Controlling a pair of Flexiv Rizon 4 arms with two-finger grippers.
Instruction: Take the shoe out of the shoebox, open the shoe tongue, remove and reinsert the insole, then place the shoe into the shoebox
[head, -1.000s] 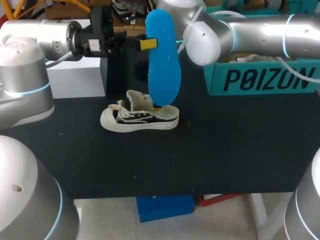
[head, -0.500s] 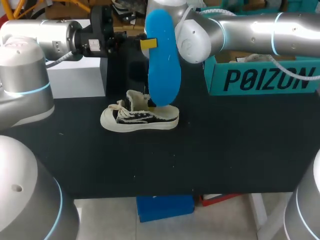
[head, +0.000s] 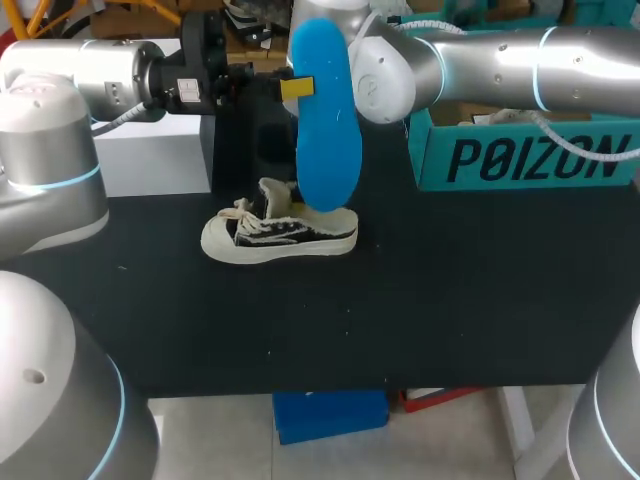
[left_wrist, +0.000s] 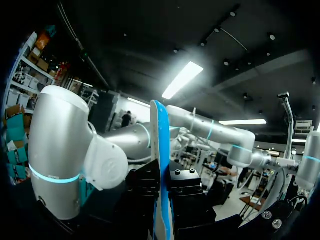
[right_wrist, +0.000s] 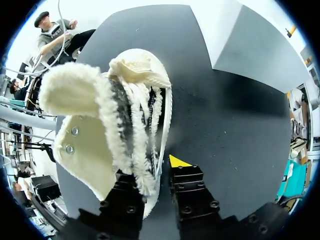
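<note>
Head view: the long blue foam insole (head: 327, 120) is held upright, its lower end well above the cream and black fleece-lined shoe (head: 275, 235). Left wrist view: the left gripper (left_wrist: 162, 182) is clamped on the insole, which is seen edge-on. Right wrist view: the right gripper (right_wrist: 156, 172) is pinched on the shoe's side wall.

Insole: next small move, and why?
Probably keep the left tool still and move the shoe with the right tool. The insole hangs upright with its lower end well above the shoe, and the right tool grips the shoe's rim.
</note>
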